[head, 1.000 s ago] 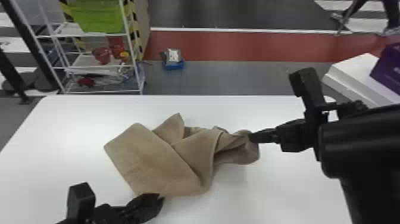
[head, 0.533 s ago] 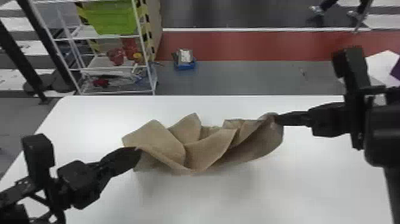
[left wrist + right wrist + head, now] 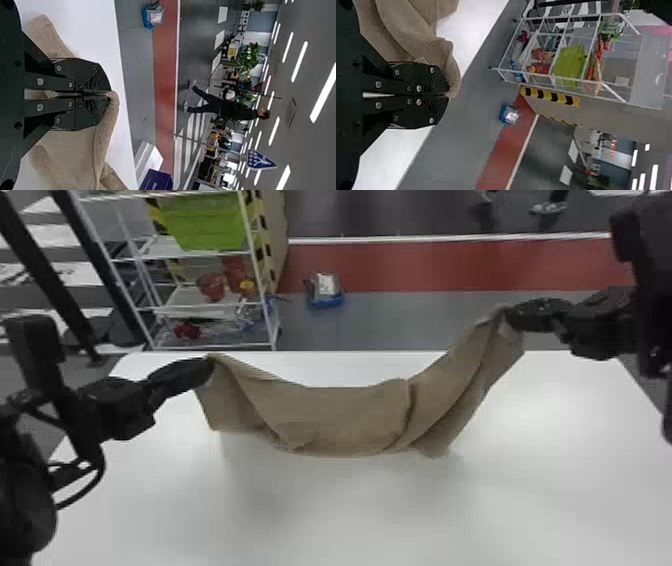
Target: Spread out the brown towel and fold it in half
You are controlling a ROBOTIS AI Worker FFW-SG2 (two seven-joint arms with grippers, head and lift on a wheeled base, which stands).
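Head view: left gripper and right gripper have jaws clamped on one brown towel, sagging over the bench; past its far edge, one rack bears one green bin; one blue tray holds something grey-white.

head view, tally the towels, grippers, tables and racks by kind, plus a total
Towels: 1, the brown towel
Grippers: 2, the left gripper and the right gripper
Tables: 1, the white table
Racks: 1, the white rack
Total: 5
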